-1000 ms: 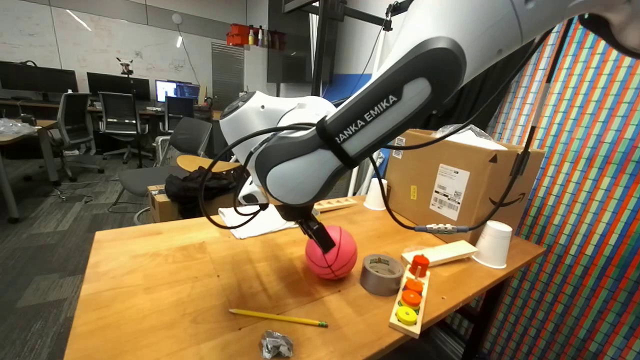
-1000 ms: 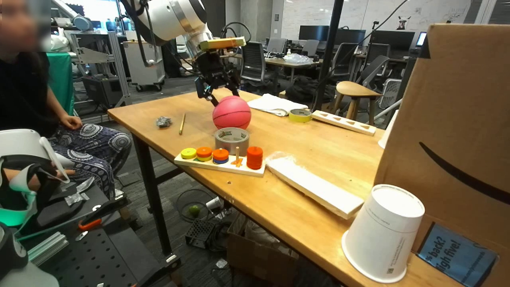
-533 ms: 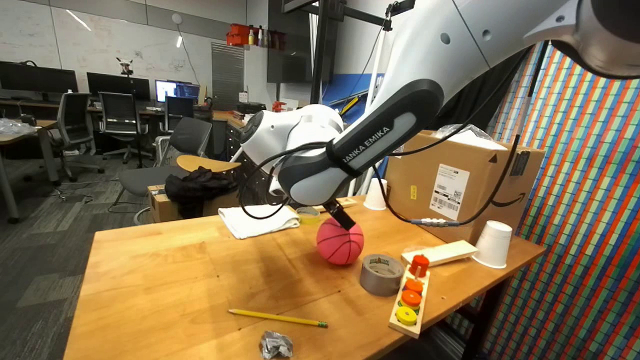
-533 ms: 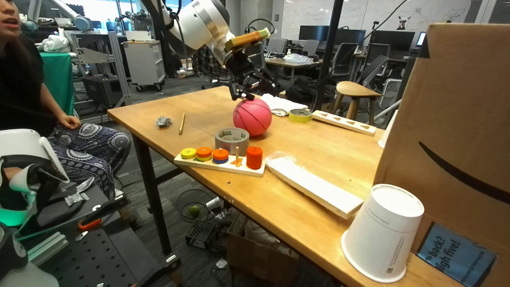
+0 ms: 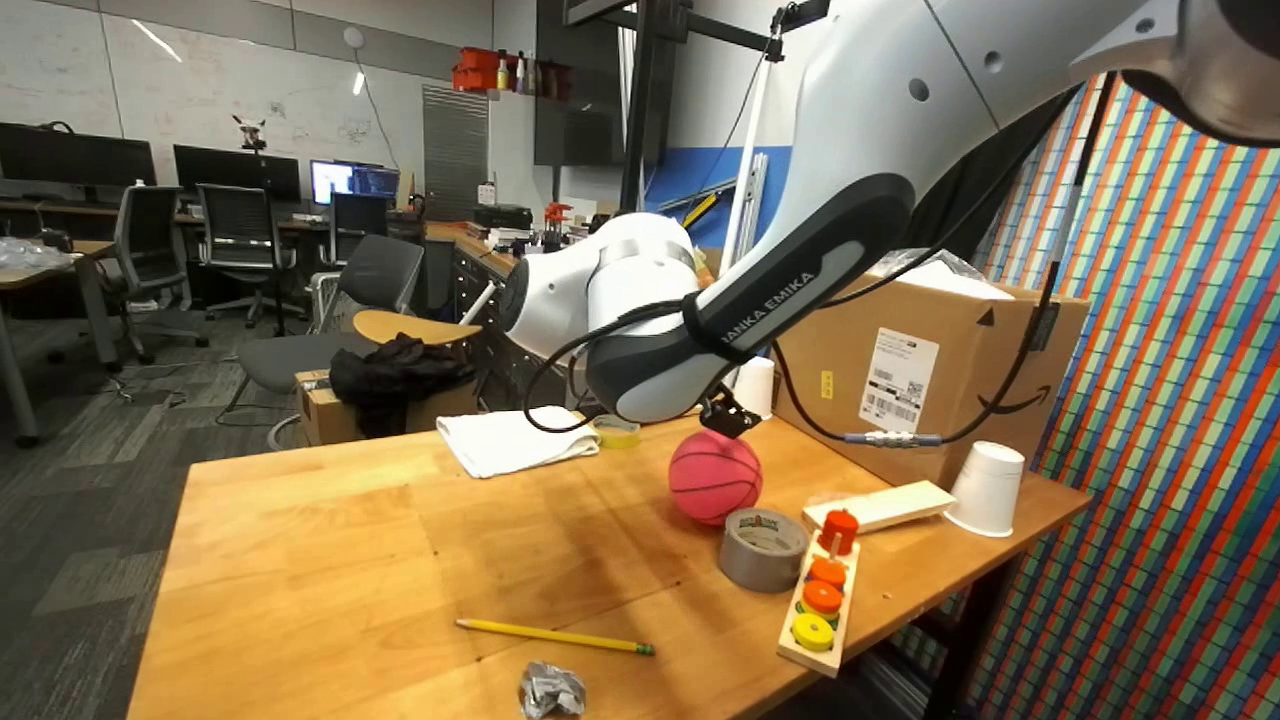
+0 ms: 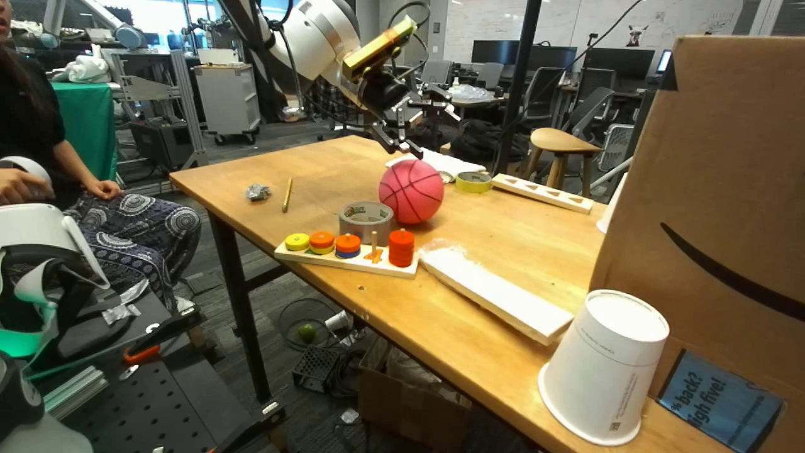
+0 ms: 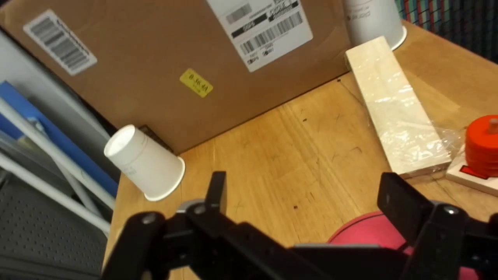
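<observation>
Although the bench [image 5: 320,540] is broad, the cardboard box [image 5: 850,350] blocks one end. The hand [image 7: 303,194], spread wide and gripping nothing, hangs over the pink ball [image 6: 412,192], which the bench supports; hand-to-ball contact is hard to judge. The ring stacker [image 6: 348,245] and, nearer, the grey tape roll [image 5: 764,565] obstruct one side.
</observation>
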`<state>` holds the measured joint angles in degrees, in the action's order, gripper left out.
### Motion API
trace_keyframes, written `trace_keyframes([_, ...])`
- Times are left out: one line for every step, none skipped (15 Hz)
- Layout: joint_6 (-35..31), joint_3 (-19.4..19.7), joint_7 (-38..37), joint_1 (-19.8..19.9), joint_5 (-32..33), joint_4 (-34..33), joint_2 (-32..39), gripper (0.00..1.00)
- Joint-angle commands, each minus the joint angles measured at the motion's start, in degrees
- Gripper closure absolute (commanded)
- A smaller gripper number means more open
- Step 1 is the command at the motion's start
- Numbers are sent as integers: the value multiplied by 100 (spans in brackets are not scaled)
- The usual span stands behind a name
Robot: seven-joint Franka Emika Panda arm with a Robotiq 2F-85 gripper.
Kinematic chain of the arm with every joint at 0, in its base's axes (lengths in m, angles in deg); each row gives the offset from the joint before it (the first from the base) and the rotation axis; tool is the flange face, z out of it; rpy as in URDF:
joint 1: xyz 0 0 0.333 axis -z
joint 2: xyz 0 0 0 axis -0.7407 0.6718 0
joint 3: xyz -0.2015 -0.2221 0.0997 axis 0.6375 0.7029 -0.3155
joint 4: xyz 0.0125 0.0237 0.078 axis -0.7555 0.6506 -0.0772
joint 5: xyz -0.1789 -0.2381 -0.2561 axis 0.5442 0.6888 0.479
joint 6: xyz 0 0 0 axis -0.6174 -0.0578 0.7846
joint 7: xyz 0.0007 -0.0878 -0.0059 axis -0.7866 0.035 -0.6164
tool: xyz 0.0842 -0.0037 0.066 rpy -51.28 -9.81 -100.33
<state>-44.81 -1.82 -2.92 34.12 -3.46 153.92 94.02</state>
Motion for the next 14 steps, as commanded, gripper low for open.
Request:
trace_keyframes([888,-341,-837,-265,-30,623,-742,0])
trace_keyframes([1197,-477,-950,-368,-18,735,-866,0])
trace_keyframes([1474,-611,-1021,-450,-25,825,-982,0])
trace_keyframes([1730,-764,-1066,-532,-120,868,-1077,0])
trace_keyframes([1897,-915,-1090,-590,-306,888,-1192,0])
trace_keyframes([1882,-1075,-1079,-623,-598,896,-1324,0])
trace_keyframes([1674,-1224,-1024,-644,-907,914,-1449,0])
trace_keyframes([1382,-1360,-944,-666,-1209,924,-1543,0])
trace_keyframes([1211,-1460,-897,-711,-1415,914,-1586,0])
trace_keyframes([986,-1542,-875,-745,-1595,904,-1596,0])
trace_keyframes([731,-1603,-841,-765,-1764,907,-1635,0])
trace_keyframes([441,-1644,-790,-775,-1897,938,-1671,0])
trace_keyframes([131,-1669,-733,-779,-2008,949,-1665,0])
trace_keyframes([-193,-1675,-642,-771,-2103,980,-1667,0])
